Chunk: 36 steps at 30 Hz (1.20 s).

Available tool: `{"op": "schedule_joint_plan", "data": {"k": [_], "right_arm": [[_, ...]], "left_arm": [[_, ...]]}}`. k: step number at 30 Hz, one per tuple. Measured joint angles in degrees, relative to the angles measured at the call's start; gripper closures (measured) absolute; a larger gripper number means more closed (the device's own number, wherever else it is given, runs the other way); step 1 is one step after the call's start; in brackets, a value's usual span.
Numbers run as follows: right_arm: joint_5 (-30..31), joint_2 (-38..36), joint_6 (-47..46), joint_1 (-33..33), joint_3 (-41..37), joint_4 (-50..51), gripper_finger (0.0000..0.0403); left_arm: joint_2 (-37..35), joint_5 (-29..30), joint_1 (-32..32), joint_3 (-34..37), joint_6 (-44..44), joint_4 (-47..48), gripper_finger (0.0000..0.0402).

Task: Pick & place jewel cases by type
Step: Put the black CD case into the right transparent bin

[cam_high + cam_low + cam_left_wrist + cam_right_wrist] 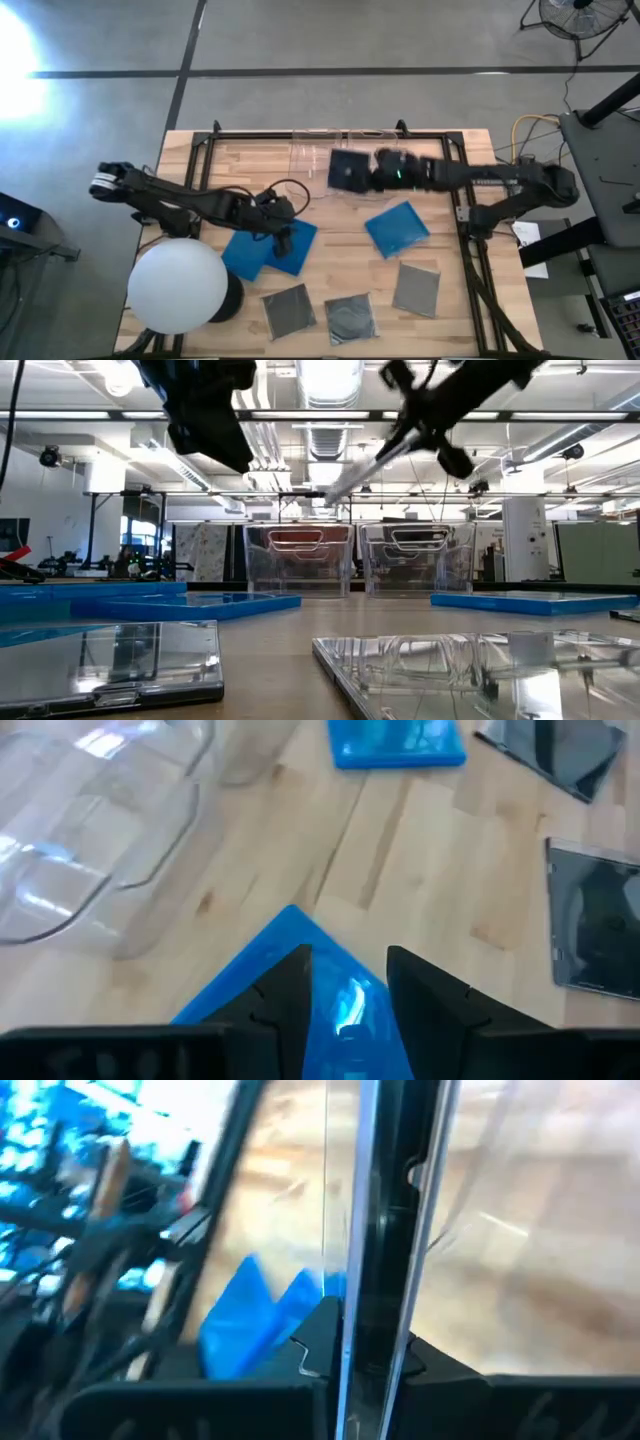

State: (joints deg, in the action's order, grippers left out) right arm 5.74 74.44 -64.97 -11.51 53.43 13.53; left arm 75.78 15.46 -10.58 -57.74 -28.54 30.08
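A dark case is pinched edge-on between the right gripper's fingers, over the clear bins at the table's far edge. The left gripper, fingers part open, hovers well above two overlapping blue cases left of centre. Another blue case lies mid-table; three dark cases line the near edge.

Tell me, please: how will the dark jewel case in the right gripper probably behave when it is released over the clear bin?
The dark jewel case is thin, flat and looks rigid, so it probably will not bend. The right gripper pinches only its edge, so it may swing or slip. Its glossy surface suggests it could slide inside the clear bin.
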Motion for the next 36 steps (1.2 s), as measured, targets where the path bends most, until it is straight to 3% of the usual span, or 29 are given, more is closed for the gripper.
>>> {"op": "schedule_joint_plan", "data": {"k": [9, 12, 15, 18, 23, 29, 36], "right_arm": [[-17.7, 0.2, 7.6, -24.2, 0.7, 8.5, 0.0390], [-25.8, -0.1, 18.5, -29.0, 3.2, 14.7, 0.0390], [-25.0, 0.2, 31.9, -31.9, 8.1, 29.5, 0.0390], [-21.3, 1.6, 38.0, -33.5, 11.9, 38.7, 0.0390], [-26.6, 7.0, 48.5, -34.5, 16.5, 45.3, 0.0390], [-26.8, 15.5, 65.6, -32.0, 21.4, 53.8, 0.0390], [-24.6, 23.6, 77.6, -27.4, 27.9, 55.7, 0.0389]], "left_arm": [[-0.1, 1.0, 1.8, 0.0, -4.6, 1.5, 0.0287], [0.5, 1.2, 2.8, 0.0, -6.7, 1.8, 0.0287], [1.1, 1.8, 3.9, 0.0, -7.1, 1.9, 0.0287], [1.7, 1.9, 5.4, 0.0, -7.8, 1.9, 0.0287], [2.1, 2.0, 7.5, 0.0, -8.1, 1.8, 0.0287], [2.1, 2.1, 8.4, 0.0, -7.8, 1.7, 0.0287], [2.1, 2.0, 8.4, -0.1, -8.4, 1.9, 0.0287]]}}
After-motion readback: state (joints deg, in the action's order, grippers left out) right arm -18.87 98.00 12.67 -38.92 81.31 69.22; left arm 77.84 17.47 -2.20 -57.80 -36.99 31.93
